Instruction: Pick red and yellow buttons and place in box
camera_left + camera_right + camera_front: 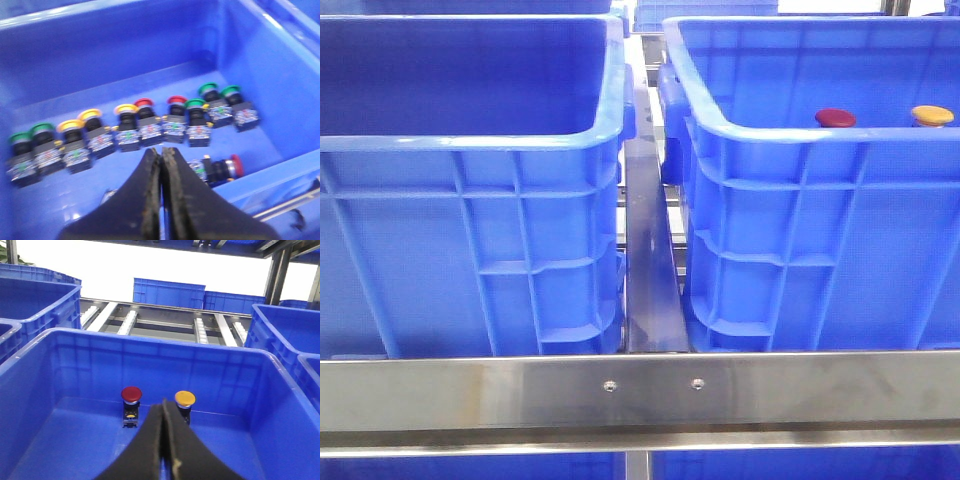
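Buttons, red (131, 394) and yellow (185, 399), stand inside the box (150, 342); both grippers, left (161, 156) and right (163, 412), closed and empty, should lift clear.

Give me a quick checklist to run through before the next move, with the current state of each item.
1. Red button in the right crate: ok, standing upright by the far wall.
2. Yellow button in the same crate: ok, beside the red one, apart from it.
3. Right gripper empty: ok, jaws shut on nothing.
4. Left gripper empty: ok, jaws shut on nothing, above the row of spare buttons.
5. More buttons required: cannot tell.
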